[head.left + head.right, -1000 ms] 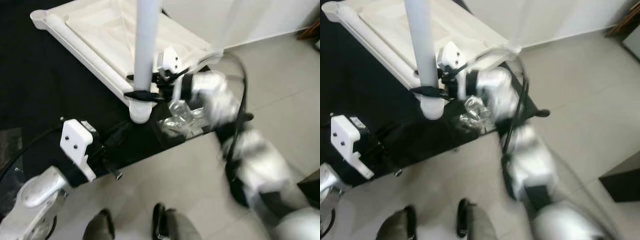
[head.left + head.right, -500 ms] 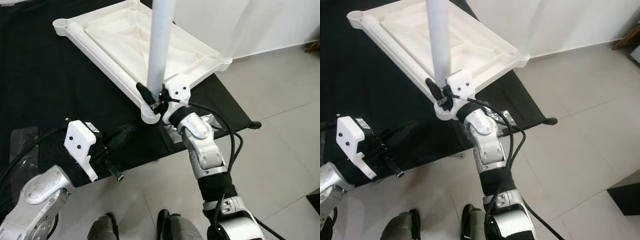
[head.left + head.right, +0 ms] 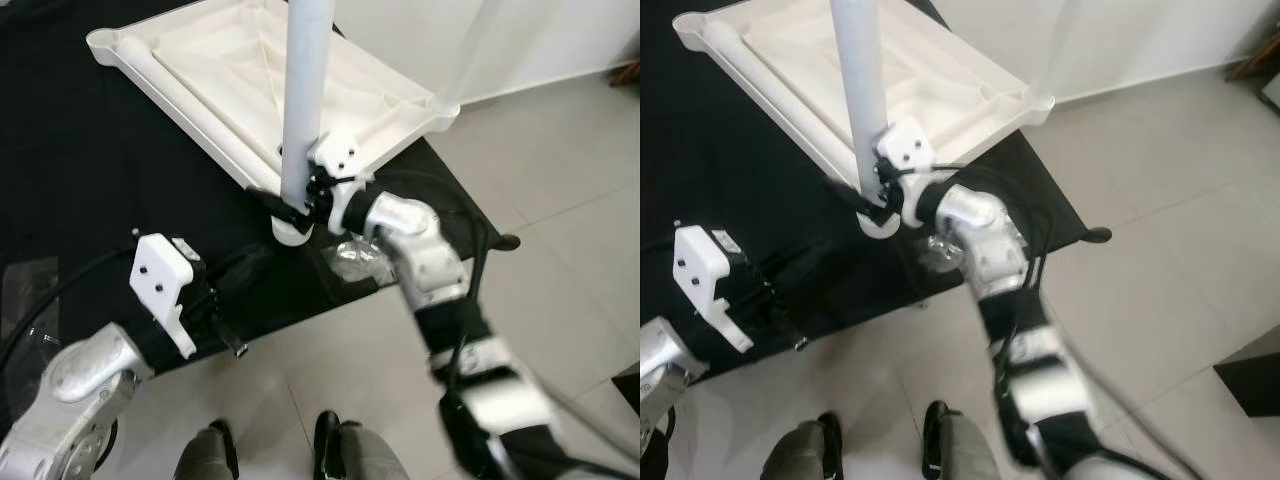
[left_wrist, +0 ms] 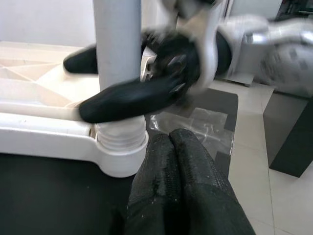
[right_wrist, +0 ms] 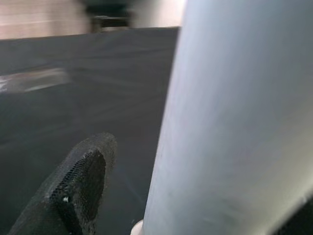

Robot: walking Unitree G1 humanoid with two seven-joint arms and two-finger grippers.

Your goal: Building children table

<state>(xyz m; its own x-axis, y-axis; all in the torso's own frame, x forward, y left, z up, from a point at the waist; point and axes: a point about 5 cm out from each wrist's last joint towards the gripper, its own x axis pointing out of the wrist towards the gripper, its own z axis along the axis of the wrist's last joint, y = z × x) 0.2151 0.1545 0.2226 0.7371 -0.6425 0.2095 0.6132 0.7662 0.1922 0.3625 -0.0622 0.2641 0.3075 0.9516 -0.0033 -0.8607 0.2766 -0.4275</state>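
Observation:
The white table top (image 3: 180, 85) lies upside down on a black mat (image 3: 80, 180). A pale round table leg (image 3: 305, 100) stands upright in the near corner socket (image 3: 288, 232). My right gripper (image 3: 290, 200) is open around the leg just above the socket, one black finger (image 4: 127, 100) in front of it and the other behind. The leg (image 5: 234, 122) is right up against the right wrist camera. My left gripper (image 4: 171, 139) rests low on the mat a short way before that corner, its fingers pressed together on nothing.
A crumpled clear plastic bag (image 3: 360, 260) lies on the mat beside the socket. A second leg (image 3: 470, 50) rises at the table top's far right corner. Grey tile floor (image 3: 560, 200) lies to the right, and my feet (image 3: 325, 440) stand at the mat's near edge.
My right wrist has turned about the leg and its forearm is blurred with movement. The leg stays in the socket. The left arm has held still. The head view has shifted slightly.

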